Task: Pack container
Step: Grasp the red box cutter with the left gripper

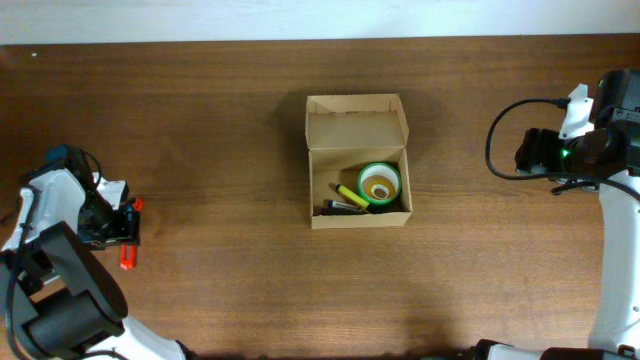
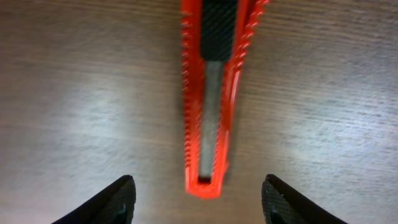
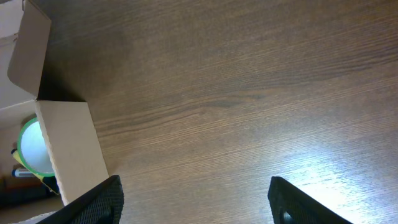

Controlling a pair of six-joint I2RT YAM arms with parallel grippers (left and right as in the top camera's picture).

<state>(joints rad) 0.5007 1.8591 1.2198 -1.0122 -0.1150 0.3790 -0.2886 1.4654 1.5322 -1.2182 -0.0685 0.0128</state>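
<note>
Left side: I read the left pincer [image 2: 200, 208] with its fingers spread apart, clamped on nothing; an orange-red plastic utility knife [image 2: 208, 93] lies flat on the dark brown wooden counter [image 1: 220, 120]; its near end reaches in between the two fingertips, with a gap on either side.

Centre: the small tan-brown cardboard box [image 1: 360, 219] stands at the middle of the counter, well apart from both arms; its hinged flap lid is open and tilted back toward the far edge; inside, a green tape roll [image 1: 379, 183] lies at the right, a yellow marker pen [image 1: 350, 194] is just beside it, and a dark pen [image 1: 335, 208] lies near the front wall.

Right side: the right pincer [image 3: 196, 202] hangs over bare wood with its fingers apart, holding nothing; the box's side wall shows at the left of its wrist view.
</note>
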